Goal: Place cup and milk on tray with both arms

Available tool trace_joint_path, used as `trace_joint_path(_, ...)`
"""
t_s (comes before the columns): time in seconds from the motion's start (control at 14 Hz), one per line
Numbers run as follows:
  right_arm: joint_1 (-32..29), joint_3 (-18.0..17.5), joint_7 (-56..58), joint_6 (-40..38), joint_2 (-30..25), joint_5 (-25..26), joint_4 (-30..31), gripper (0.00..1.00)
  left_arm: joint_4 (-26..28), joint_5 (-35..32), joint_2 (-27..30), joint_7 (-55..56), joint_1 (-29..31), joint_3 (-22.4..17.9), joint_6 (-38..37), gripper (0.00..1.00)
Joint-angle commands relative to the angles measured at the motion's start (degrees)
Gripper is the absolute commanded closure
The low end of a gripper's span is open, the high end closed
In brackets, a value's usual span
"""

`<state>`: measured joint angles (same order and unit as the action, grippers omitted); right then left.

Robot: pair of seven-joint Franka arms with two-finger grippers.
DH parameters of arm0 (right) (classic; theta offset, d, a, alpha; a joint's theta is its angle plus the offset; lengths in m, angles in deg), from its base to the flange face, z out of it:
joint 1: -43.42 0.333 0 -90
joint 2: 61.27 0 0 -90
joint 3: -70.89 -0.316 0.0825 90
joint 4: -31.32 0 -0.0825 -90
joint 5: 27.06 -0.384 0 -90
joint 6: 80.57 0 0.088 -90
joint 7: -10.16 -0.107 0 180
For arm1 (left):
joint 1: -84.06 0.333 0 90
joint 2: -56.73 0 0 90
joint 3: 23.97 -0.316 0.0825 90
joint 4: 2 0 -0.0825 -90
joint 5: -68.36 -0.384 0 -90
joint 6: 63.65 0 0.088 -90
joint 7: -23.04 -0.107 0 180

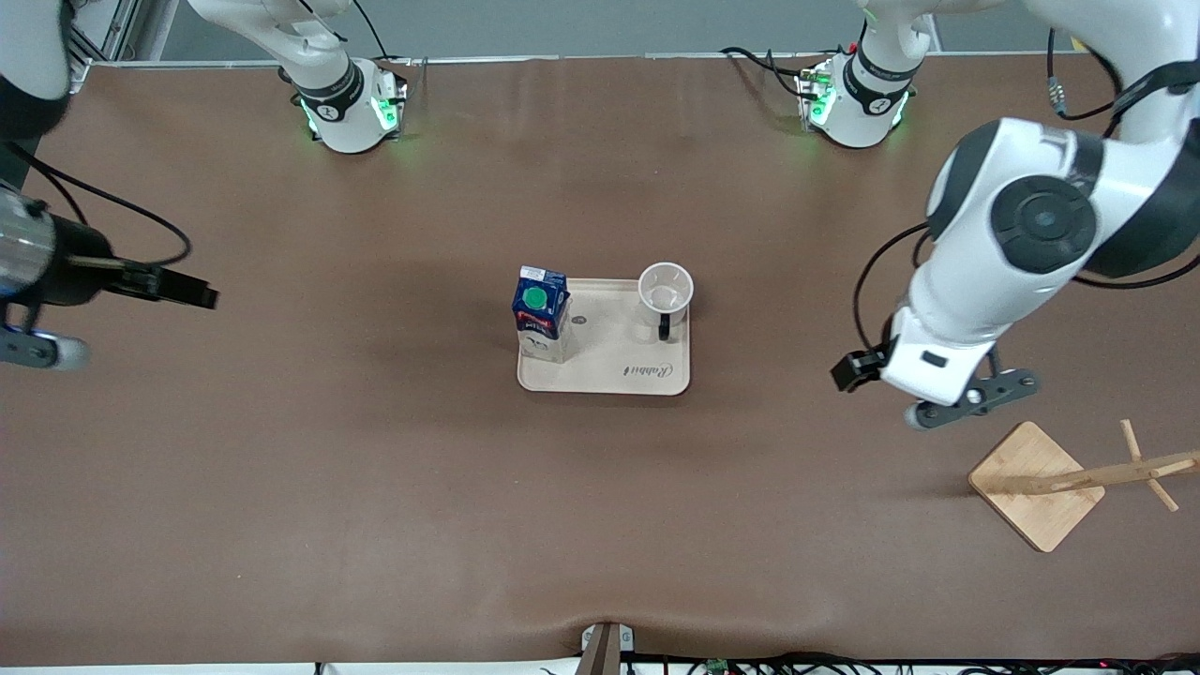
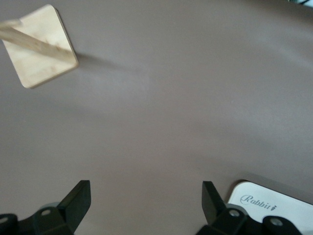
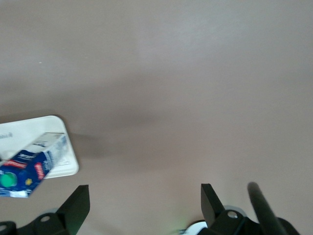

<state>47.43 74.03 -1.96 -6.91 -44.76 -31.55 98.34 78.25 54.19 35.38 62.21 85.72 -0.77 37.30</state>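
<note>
Brown table, two things resting on it

The brown table (image 1: 375, 487) carries the cream tray (image 1: 609, 370) at its centre; the wooden rack base (image 1: 1036, 483) sits at four o'clock from the tray.

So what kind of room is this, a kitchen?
Probably a robot lab, not a kitchen: two white arms bolted to a brown table, loose cables, and only a tray with milk and a cup.
</note>
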Motion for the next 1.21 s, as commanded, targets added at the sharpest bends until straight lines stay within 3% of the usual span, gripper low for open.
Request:
trace_joint_path(0.0,-2.68,-1.03,5.25,1.74,-8.05,3.52,8.63,0.0,1.04,-0.5,4.02,-2.51,1.76,0.18,-0.93,0.0)
trace_joint_path(0.29,-3.31,-1.03,5.88,9.29,-20.44,4.66,23.74,0.0,2.71,0.11,9.29,-7.96,1.67,-2.02,-5.15,0.0)
trace_joint_path(0.43,-3.83,-0.94,8.77,11.5,-23.36,4.66,28.69,0.0,5.6,0.46,13.77,-11.82,1.32,-4.03,-5.24,0.0)
trace_joint_path(0.86,-4.36,-0.94,10.81,11.77,-21.61,4.84,25.01,0.0,10.01,11.69,21.43,-21.31,-3.24,-15.18,-8.83,0.0)
trace_joint_path(1.0,-4.27,-0.94,10.81,11.68,-21.78,4.75,25.1,0.0,12.63,12.77,24.06,-25.62,-5.78,-19.14,-9.54,0.0)
trace_joint_path(1.14,-4.36,-0.94,10.81,11.25,-21.7,4.75,25.1,0.0,15.62,12.77,26.96,-25.99,-7.2,-20.38,-9.54,0.0)
